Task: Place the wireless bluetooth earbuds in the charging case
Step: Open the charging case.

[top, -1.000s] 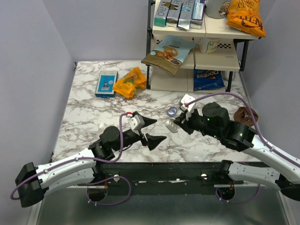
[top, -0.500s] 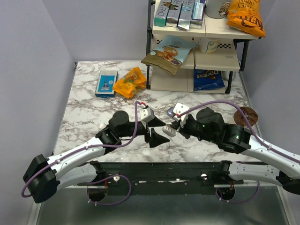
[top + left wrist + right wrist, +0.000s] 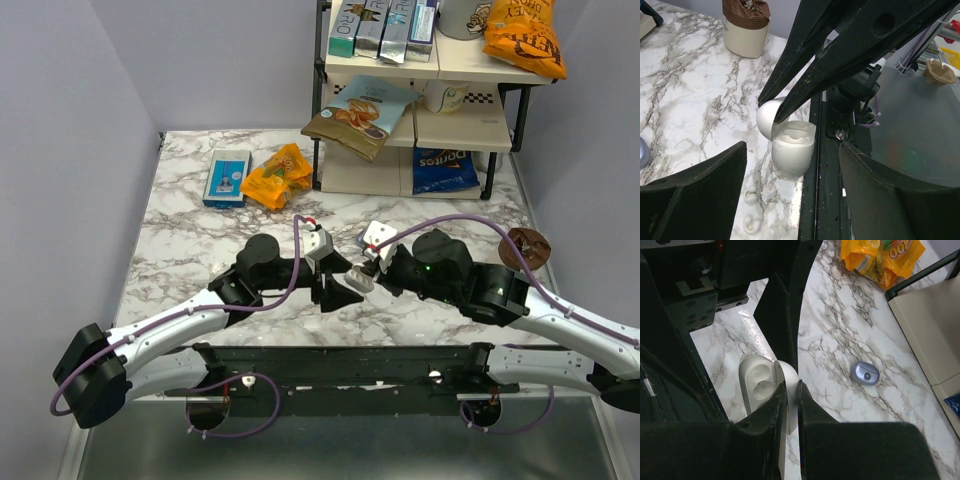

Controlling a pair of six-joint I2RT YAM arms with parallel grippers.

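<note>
Pinching, right claw: closed on the domed lid of white case; lid flipped open, two round wells facing up.
White case: over the table, between both claws; lifted.
Left claw: open, fingers spread wide to either side of white case, touching nothing.
Charging case: blue-lilac puck with pale centre, lying on the marble just beyond both claws, apart from them.
Cup: pale, with crumpled brown top, near the right table edge.
Box: blue and white, flat, far left.
Orange bag: just right of box.
Shelf: far right corner, holding snack bags and cartons.
</note>
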